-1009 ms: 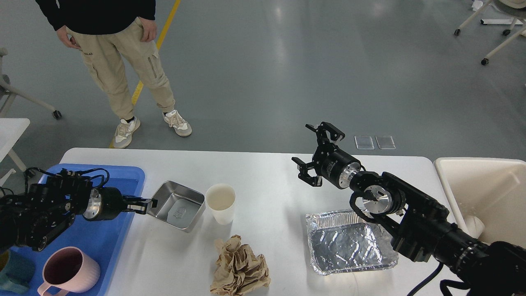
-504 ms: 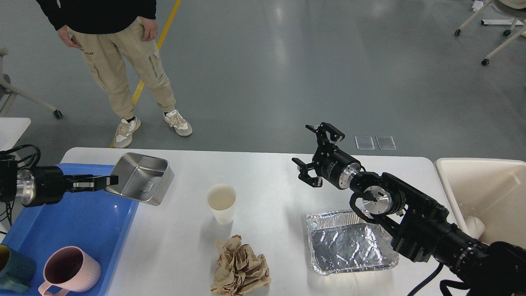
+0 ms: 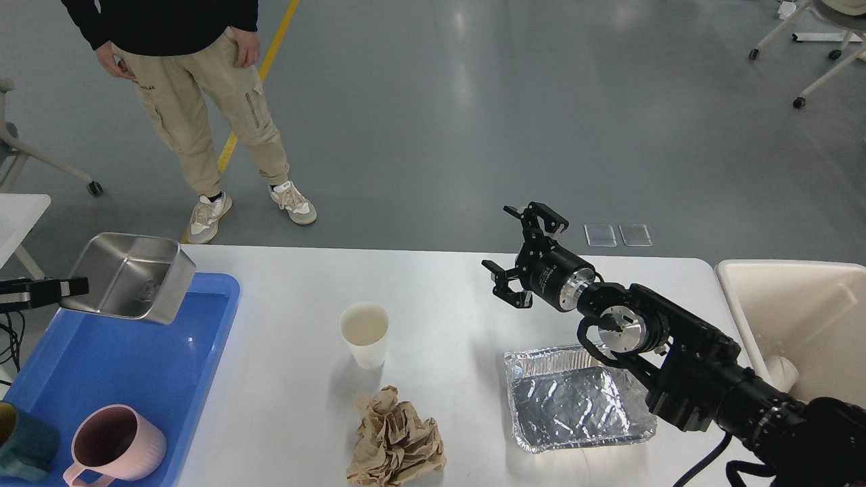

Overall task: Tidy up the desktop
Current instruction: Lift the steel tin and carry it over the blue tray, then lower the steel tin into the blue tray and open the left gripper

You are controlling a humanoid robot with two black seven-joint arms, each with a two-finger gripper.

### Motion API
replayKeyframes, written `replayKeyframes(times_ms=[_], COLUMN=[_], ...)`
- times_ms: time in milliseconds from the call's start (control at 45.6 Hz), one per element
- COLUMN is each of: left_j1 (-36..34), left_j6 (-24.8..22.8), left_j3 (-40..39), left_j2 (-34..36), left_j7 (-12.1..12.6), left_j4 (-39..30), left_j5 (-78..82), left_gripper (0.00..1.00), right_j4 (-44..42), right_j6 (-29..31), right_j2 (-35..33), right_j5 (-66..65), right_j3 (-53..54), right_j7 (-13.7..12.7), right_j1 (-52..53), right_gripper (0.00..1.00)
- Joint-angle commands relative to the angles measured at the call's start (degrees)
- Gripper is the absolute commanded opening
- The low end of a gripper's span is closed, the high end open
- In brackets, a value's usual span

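Note:
The white desktop spans the view. My left gripper comes in at the far left edge, shut on the rim of a square steel tin, which hangs tilted above the far end of the blue tray. On the desktop stand a white paper cup, a crumpled brown paper and a foil tray. My right gripper hovers open above the desktop's far middle, holding nothing.
A pink mug and a teal cup sit in the blue tray's near end. A cream bin with a white cup stands at the right edge. A person stands beyond the far left corner.
My left gripper lifted the steel tin off the desktop and carried it left, over the blue tray. The right arm has stayed still.

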Motion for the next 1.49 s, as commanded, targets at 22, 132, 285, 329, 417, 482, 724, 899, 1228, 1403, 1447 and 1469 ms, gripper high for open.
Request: replayKeyframes(times_ms=[22,132,285,329,417,482,724,899,1228,1403,1447,1469], left_j1=[1.15,3.17,5.37,5.81,6.08,6.25,6.34,6.34,6.34,6.34,6.34,6.34], left_j6=[1.6,4.76,6.34,6.87,7.66,8.19,9.24,10.47,11.71,12.93,13.38,13.55], left_j3=[0.34,0.52,0.43,0.52,0.52,0.52,1.13,3.06,5.26,7.63,8.25,8.34], left_j2=[0.62,0.27,-0.17,-0.87,-3.33,-5.61,-16.42,-21.7,-28.82,-30.93,-31.37,-31.55], left_j7=[0.96,3.6,4.13,4.13,4.22,4.22,5.53,5.62,5.71,5.71,5.71,5.71], left_j4=[1.0,2.31,6.7,8.37,12.5,16.28,32.72,37.91,39.32,40.2,40.72,40.99], left_j5=[0.09,0.53,0.44,0.35,0.26,0.26,0.35,0.35,0.44,0.09,-0.09,-0.18], left_gripper=[0.05,0.05,0.05,0.05,0.05,0.05,0.05,0.05,0.05,0.05,0.05,0.05], right_j4=[-0.02,0.07,0.33,0.68,0.69,0.69,0.69,0.69,0.6,0.6,0.6,0.6], right_j6=[0.0,0.0,0.0,0.0,0.0,0.0,0.0,0.0,0.0,0.0,0.0,0.0], right_j2=[0.58,0.67,0.67,0.59,0.59,0.59,0.59,0.41,0.5,0.41,0.41,0.41], right_j5=[0.0,0.0,0.0,0.0,0.0,0.0,-0.09,-0.17,-0.26,-0.35,-0.35,-0.35], right_j3=[0.04,-0.05,-0.05,-0.05,-0.05,-0.13,-0.13,-0.13,-0.05,0.04,0.04,0.04], right_j7=[0.0,0.0,0.0,0.0,0.0,0.0,0.0,0.0,0.0,0.0,0.0,0.0], right_j1=[0.07,0.07,0.07,-0.02,-0.02,-0.11,-0.11,-0.11,-0.11,-0.28,-0.28,-0.28], right_gripper=[1.0,1.0,1.0,1.0,1.0,1.0,1.0,1.0,1.0,1.0,1.0,1.0])
